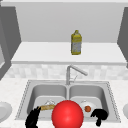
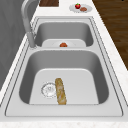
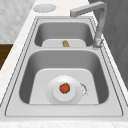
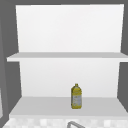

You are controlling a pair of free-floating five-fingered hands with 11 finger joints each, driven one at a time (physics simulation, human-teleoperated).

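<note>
At the sink's front edge: both hands hover low, on either side of a red ball [image 1: 67, 114].
Left hand [image 1: 32, 119]: over the left basin's near rim, fingers straight and pointing up, holding nothing; its tip is just beside the near end of the baguette [image 1: 47, 107].
Baguette's place: flat on the left basin's floor, touching the drain [image 2: 49, 89].
Right hand [image 1: 99, 115]: over the right basin's near rim, fingers curled, gripping nothing.
Nearest to the right hand: a plate [image 3: 65, 90] in the right basin with a small orange-red fruit [image 3: 65, 88] on it.
Doing it well: I judge the left hand should come down along the loaf's length and close round its middle, clear of the basin wall.
Elsewhere: faucet [image 1: 72, 72] between the basins; yellow bottle [image 4: 76, 96] on the lower shelf [image 4: 45, 106]; a plate of fruit [image 2: 80, 8] on the counter.
</note>
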